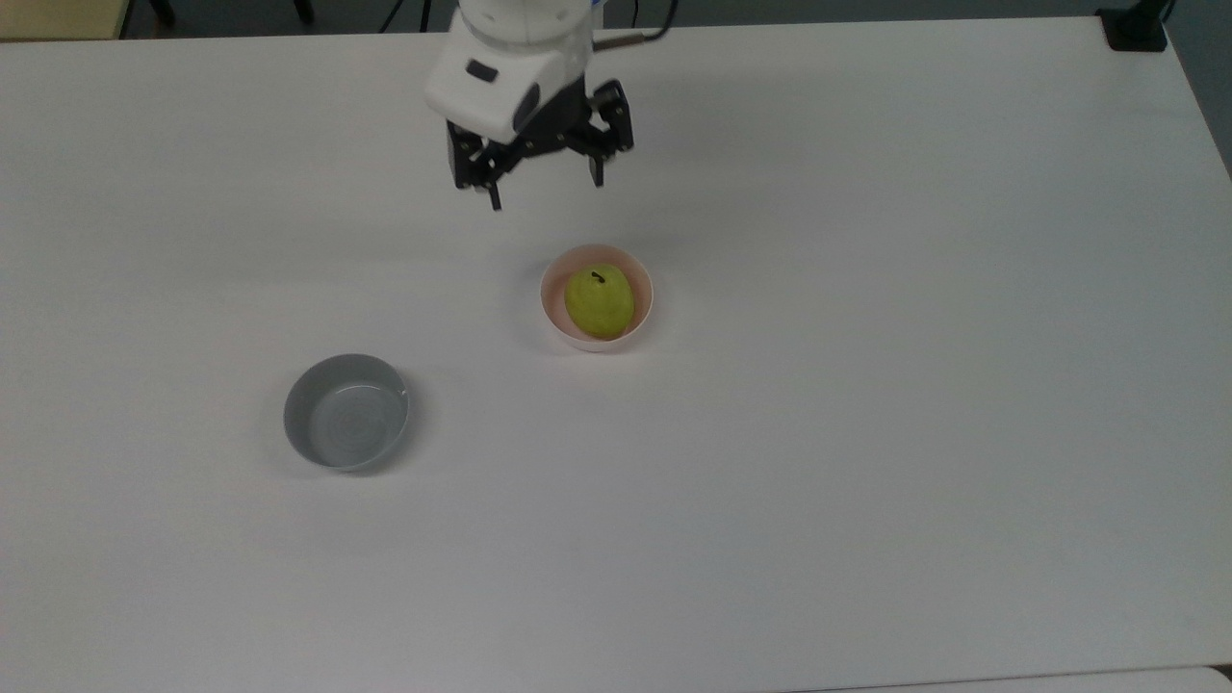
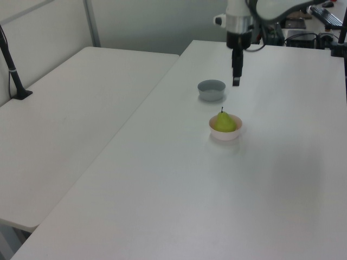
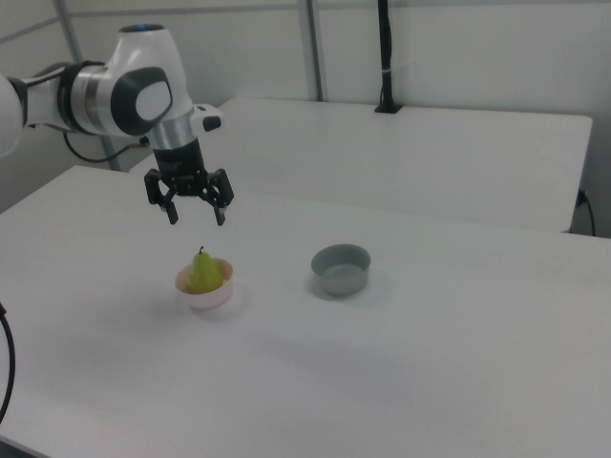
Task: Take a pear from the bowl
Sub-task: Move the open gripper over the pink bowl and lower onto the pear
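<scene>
White worktop [image 1: 866, 433] carried everything; a second white table [image 2: 70, 119] stood alongside it across a narrow gap, with a black pole [image 3: 385, 57] clamped at its far edge in the right view. Arm [image 3: 105, 95] reached in from the worktop's far edge in the top view, white wrist housing above a black gripper [image 1: 546, 191], fingers pointing down and spread wide apart, nothing between them. Gripper hung in the air above the worktop, short of the pink bowl [image 1: 551, 310] toward the far edge and slightly to the top view's left, not touching it; in the right view it [image 3: 196, 216] sat above and just behind the fruit. Grey bowl [image 1: 306, 430] rested well apart from the pink one, toward the near-left part of the worktop in the top view, nothing visible inside. Pink bowl sat roughly mid-worktop, a bit closer to the far edge than the near one. Pear [image 1: 599, 302] was inside the pink bowl, upright, stem up, its top poking above the rim in the left view [image 2: 224, 122]. Fingertips [image 1: 496, 202] were clear of the pear and the rim.
</scene>
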Tool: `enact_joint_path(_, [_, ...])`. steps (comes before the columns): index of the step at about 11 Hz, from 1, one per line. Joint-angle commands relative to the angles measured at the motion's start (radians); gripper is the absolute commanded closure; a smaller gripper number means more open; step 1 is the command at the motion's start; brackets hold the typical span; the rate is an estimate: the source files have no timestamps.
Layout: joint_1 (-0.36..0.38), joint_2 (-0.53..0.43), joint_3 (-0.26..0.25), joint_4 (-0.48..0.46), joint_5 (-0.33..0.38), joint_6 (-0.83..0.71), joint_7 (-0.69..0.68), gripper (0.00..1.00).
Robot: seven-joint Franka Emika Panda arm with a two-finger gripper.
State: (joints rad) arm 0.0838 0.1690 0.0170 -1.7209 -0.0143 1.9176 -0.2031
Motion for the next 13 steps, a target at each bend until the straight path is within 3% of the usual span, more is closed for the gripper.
enact_joint_path(1, [0.045, 0.056, -0.002, -0.049, -0.003, 0.119, 0.048, 0.00])
enact_joint_path(9, [0.071, 0.174, 0.000, -0.065, -0.023, 0.213, 0.047, 0.00])
enact_joint_path(13, [0.070, 0.185, 0.000, -0.088, -0.062, 0.235, 0.040, 0.00])
